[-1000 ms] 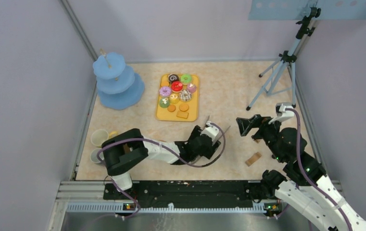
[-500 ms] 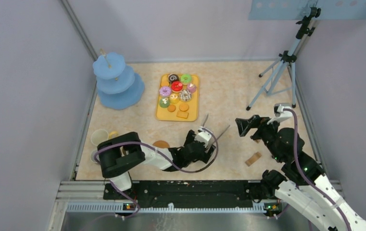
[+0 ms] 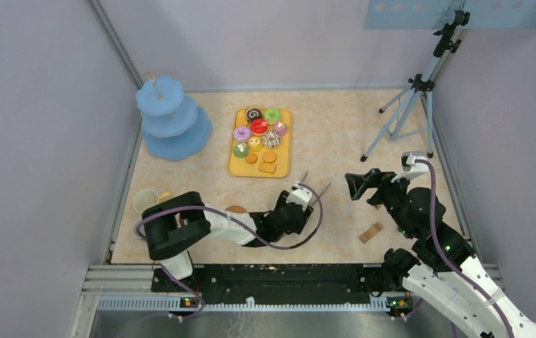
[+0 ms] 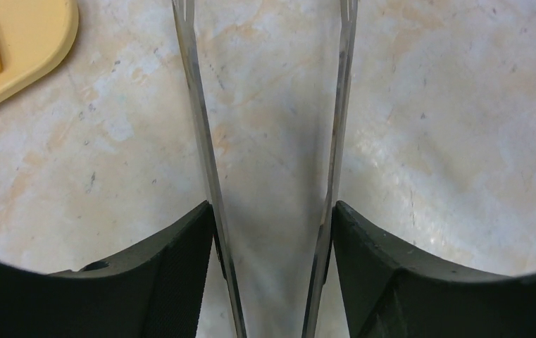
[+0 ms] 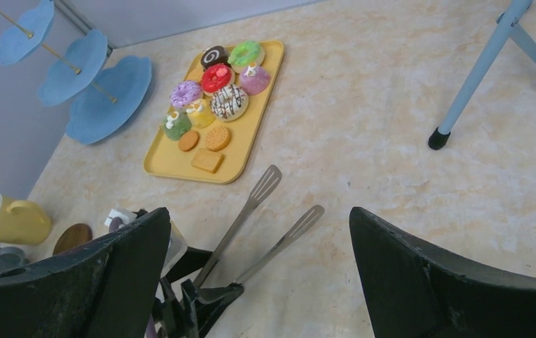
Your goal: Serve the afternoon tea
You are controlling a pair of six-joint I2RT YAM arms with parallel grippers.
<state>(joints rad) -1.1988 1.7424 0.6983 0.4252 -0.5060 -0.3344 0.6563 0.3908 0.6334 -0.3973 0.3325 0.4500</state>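
Left arm reaching out, starting to cover a brown coaster (image 3: pixel 235 209) on the bench.
Left end effector (image 4: pixel 273 211) clasping the tongs (image 5: pixel 268 180), blades splayed.
Right end effector (image 5: pixel 258 211) hovering wide, empty.
Doughnuts (image 5: pixel 217 77) and biscuits (image 5: pixel 217 138) sitting untouched on the tray (image 5: pixel 170 158).
Step, as judged: aiming the tongs. Next move calling for reaching to one doughnut and squeezing.

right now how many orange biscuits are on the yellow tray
3. All lie at the near end of the yellow tray: the left round biscuit, the right round biscuit beside it, and the square biscuit just in front of them. None looks hidden.
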